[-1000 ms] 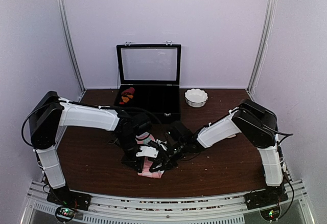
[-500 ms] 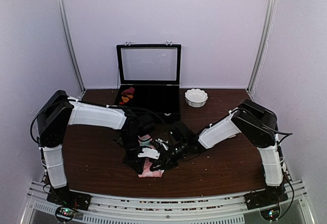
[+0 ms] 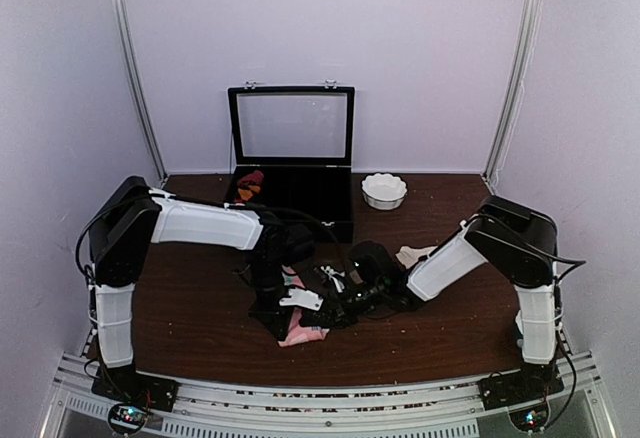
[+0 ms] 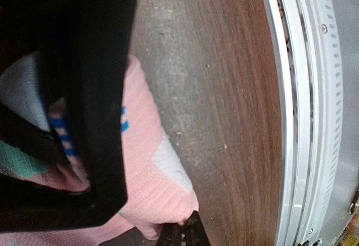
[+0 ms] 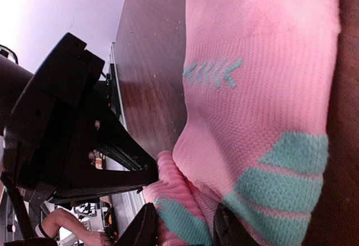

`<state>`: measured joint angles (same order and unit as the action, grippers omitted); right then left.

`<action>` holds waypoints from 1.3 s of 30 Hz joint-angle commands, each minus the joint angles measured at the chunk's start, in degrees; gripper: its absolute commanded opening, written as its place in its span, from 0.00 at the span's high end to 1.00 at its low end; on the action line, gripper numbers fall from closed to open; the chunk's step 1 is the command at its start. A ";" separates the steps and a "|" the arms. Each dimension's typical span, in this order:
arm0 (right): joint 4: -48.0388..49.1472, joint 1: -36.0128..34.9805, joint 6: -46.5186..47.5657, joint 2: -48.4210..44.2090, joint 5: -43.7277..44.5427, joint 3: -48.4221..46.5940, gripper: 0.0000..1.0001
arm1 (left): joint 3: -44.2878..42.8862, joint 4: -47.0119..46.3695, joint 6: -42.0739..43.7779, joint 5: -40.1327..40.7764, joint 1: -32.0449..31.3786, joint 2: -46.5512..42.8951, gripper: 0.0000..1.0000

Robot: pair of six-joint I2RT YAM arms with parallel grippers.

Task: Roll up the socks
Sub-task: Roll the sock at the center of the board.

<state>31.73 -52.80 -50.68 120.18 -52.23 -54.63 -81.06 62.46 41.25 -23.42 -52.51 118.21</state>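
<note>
Finding: the pink sock (image 3: pixel 300 330) lies bunched on the surface (image 3: pixel 180 308), near the front edge and between the two arms. The cream sock (image 3: pixel 411 255) lies well apart from it, behind the right forearm.

Left hand (image 3: pixel 283 316): fingers pressed together, pinching the pink sock near one end and holding that end down on the wood.

Right hand (image 5: pixel 184 226): fingers spread, straddling a raised fold of pink and mint fabric. We cannot confirm that they bear on it.

Assessment: we judge the rolling of the pink sock to be in hand and not finished, as only one fold is turned over.

Requirement: the right hand should take the fold again and turn it towards the pinned end. The left hand should keep its anchor so the fabric does not slide. The cream sock has yet to be brought in.
</note>
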 commanded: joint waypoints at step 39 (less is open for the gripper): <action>-31.66 -15.84 37.42 -33.80 35.60 16.33 0.40 | -4.47 -5.44 -9.64 -4.01 8.39 1.33 0.90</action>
<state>3.95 -66.48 -20.56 90.76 -24.34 -38.46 -84.55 61.10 31.92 -29.36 -44.29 121.91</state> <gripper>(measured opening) 0.608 0.080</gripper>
